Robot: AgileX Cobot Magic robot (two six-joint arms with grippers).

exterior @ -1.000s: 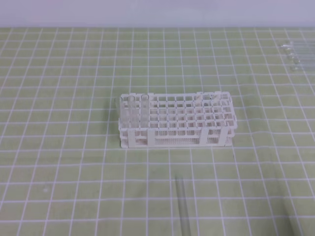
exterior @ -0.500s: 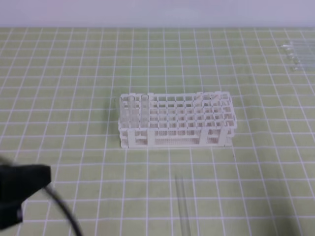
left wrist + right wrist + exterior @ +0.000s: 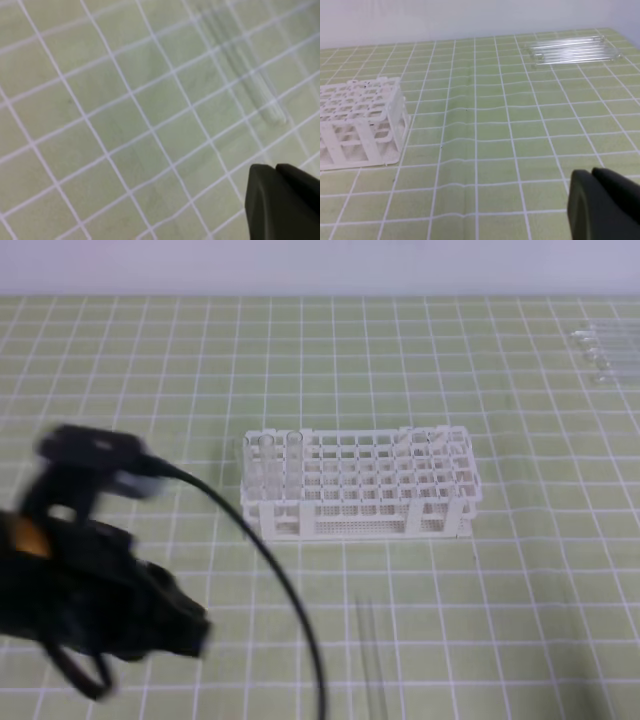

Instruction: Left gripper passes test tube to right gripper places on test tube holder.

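1. The mat point(image 3: 520, 570), green with a white grid, covers the tabletop and carries everything; its plain pattern makes clear glass hard to pick out.
2. The left arm point(image 3: 90, 580) sits over the near left part of the tabletop, a dark blurred mass with its cable point(image 3: 270, 570) looping toward the near edge. Judging by the task, it is there to reach the loose tube lying to its right.
3. The rack point(image 3: 360, 485) stands near the middle of the tabletop, long side facing the near edge, so its open holes can be reached from above. Three tubes point(image 3: 278, 468) already stand upright in its left end.
4. The test tube point(image 3: 372, 665) to be moved lies flat near the near edge, in front of the rack and well apart from it, untouched. In the left wrist view it shows as a faint streak point(image 3: 250, 75) toward the upper right.
5. A bundle of spare tubes point(image 3: 572, 50) lies at the far right corner, side by side.
6. The left gripper point(image 3: 185, 630) is smeared in the high view, and only one dark fingertip point(image 3: 282, 205) shows at the wrist view's corner, so I cannot tell whether its fingers are spread or pressed together.
7. The right gripper point(image 3: 605, 207) is likewise a cropped dark shape at the corner of its own view, seemingly holding nothing; its finger spacing is not visible.
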